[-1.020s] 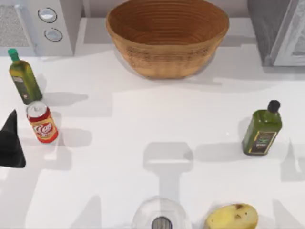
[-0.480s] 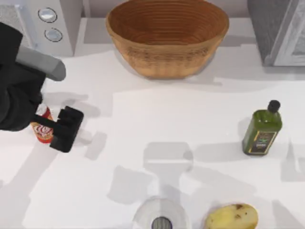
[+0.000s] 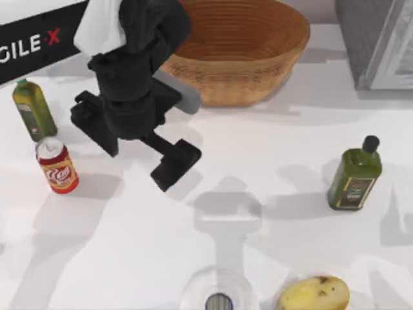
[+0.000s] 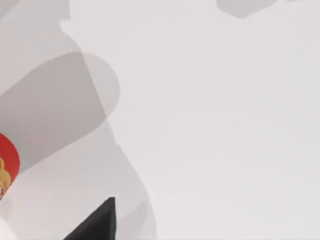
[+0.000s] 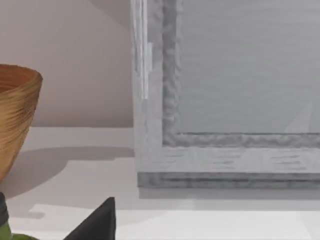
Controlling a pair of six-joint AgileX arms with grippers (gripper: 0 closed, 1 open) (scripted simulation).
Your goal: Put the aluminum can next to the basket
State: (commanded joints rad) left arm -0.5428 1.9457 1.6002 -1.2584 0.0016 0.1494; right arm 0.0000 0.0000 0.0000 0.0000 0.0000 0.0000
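Observation:
The aluminum can [image 3: 57, 168], red and orange with a silver top, stands upright near the table's left side. Its red side also shows in the left wrist view [image 4: 7, 165]. My left gripper [image 3: 139, 161] hovers open and holds nothing; it is right of the can and apart from it, in front of the basket's left end. The wicker basket [image 3: 258, 71] sits at the back middle, its left part hidden behind the left arm, and its wall [image 5: 15, 115] appears in the right wrist view. A dark tip of my right gripper [image 5: 97, 225] shows low in the right wrist view.
A green bottle [image 3: 31, 110] stands just behind the can. Another green bottle [image 3: 355, 174] stands at the right. A yellow potato-like lump [image 3: 314, 294] and a clear round object [image 3: 218, 294] lie at the front edge. A grey appliance [image 3: 381, 39] fills the back right corner.
My left arm swung in from the left edge, passed over the can and now reaches further right and back toward the basket. The can has stayed in place.

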